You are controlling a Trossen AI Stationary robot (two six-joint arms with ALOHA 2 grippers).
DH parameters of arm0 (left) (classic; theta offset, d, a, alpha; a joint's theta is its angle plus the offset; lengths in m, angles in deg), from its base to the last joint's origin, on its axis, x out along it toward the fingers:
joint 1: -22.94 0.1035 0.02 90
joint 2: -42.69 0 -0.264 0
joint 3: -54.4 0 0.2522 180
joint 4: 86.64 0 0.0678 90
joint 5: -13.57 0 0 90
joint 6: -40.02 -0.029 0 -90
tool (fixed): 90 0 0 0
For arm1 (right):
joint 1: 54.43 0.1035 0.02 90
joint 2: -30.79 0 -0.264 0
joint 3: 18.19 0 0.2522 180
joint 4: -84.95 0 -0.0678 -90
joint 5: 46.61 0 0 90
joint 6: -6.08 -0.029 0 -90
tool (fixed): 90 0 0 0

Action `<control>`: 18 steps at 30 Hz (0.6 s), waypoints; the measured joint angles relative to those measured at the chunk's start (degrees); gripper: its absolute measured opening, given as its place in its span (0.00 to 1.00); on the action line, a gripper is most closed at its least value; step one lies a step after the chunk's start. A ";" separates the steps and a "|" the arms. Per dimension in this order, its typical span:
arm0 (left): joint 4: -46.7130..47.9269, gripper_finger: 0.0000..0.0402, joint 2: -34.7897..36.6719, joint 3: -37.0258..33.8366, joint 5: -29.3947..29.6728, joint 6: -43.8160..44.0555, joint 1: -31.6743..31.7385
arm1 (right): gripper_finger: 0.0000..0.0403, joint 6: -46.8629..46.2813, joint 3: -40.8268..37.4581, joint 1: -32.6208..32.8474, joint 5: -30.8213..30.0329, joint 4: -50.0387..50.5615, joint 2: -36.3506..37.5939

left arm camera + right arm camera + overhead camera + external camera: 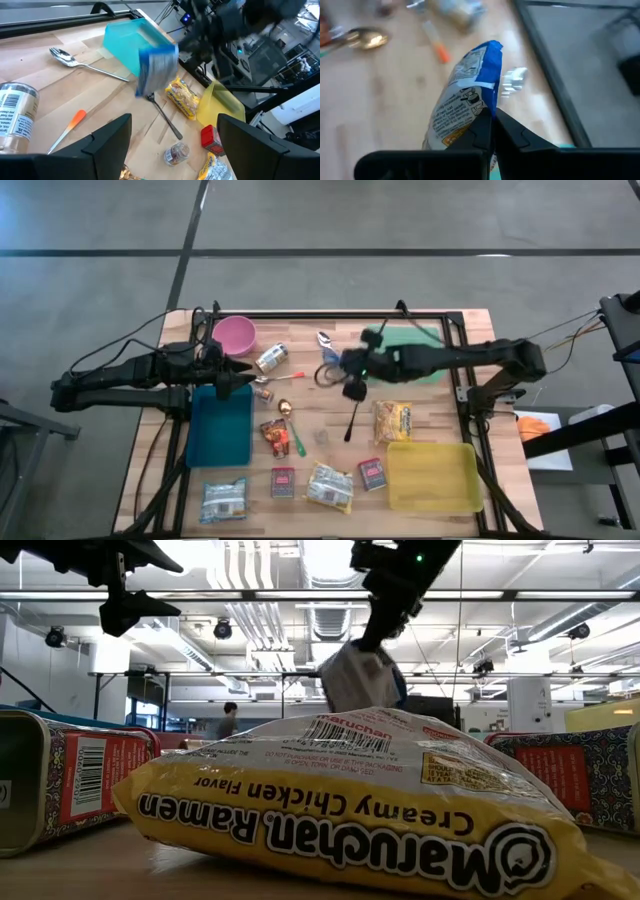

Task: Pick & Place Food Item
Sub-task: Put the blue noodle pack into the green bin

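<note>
Above table centre: right hand (492, 117) clenched on blue-edged white packet (465, 100), print blurred, possibly snack pouch.

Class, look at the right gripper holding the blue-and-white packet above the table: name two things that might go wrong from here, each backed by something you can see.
1. The right gripper pinches the blue-and-white packet only at one edge, so it may slip out.
2. The packet hangs above a black fork and a silver spoon; if dropped, it might land on them.

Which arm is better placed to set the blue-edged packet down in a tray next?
Right: its tool is already shut on the packet, lifted above the table. The left tool waits open over the blue tray.
</note>
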 joint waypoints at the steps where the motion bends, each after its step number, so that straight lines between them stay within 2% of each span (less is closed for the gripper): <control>1: 0.01 0.74 -0.02 0.00 -0.01 0.00 0.00 | 0.02 -0.49 0.01 -0.83 -1.08 0.76 1.15; 9: 0.00 0.74 0.00 0.00 0.42 0.02 0.02 | 0.02 -1.10 0.01 -8.60 -2.79 6.60 9.00; 18: 0.01 0.74 -0.01 0.00 0.43 0.02 0.00 | 0.02 -0.85 -1.29 -15.58 -2.56 17.46 11.99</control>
